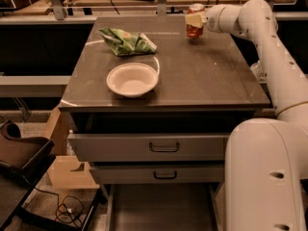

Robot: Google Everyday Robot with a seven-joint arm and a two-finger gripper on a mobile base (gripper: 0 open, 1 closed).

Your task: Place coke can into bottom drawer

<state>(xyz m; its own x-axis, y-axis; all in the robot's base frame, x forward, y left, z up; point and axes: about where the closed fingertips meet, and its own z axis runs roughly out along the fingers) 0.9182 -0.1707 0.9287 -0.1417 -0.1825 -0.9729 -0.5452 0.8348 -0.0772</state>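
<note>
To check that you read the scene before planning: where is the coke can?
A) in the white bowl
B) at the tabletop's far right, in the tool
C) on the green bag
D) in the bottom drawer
B: the coke can is at the far right of the tabletop with the tool closed on it, while the bottom drawer lies open with nothing in it.

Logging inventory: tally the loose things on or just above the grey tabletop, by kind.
Small red coke can: 1, at the gripper, far right corner
Round white bowl: 1
Crumpled green snack bag: 1
Total: 3
</note>
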